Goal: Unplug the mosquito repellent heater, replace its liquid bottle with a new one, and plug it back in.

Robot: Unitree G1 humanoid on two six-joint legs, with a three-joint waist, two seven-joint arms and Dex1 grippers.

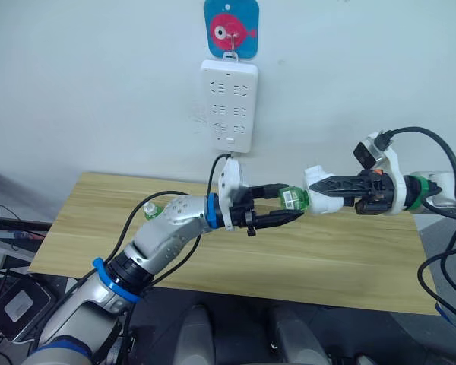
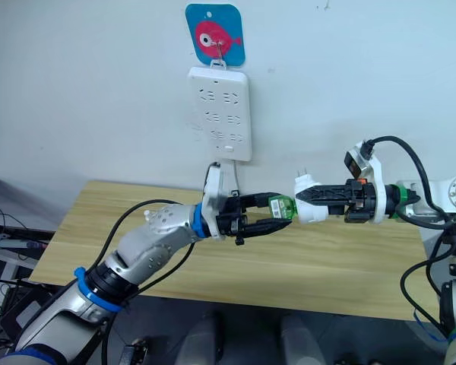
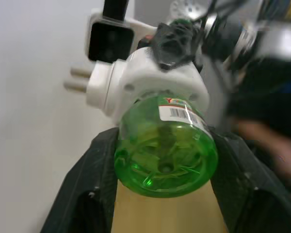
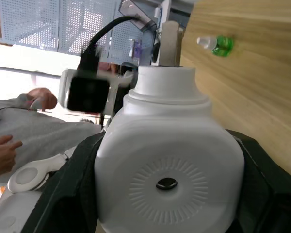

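Left gripper (image 1: 285, 207) clamps the green bottle (image 1: 292, 198) seated in the heater (image 1: 319, 191), held by right gripper (image 1: 328, 185) above the tabletop (image 1: 349, 258); twist steadily, keeping axes aligned

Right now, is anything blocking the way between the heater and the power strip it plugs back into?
Nothing visible does. The right gripper holds the heater below and right of the wall power strip, open air between. The left gripper clamps its jaws on the green bottle attached to it.
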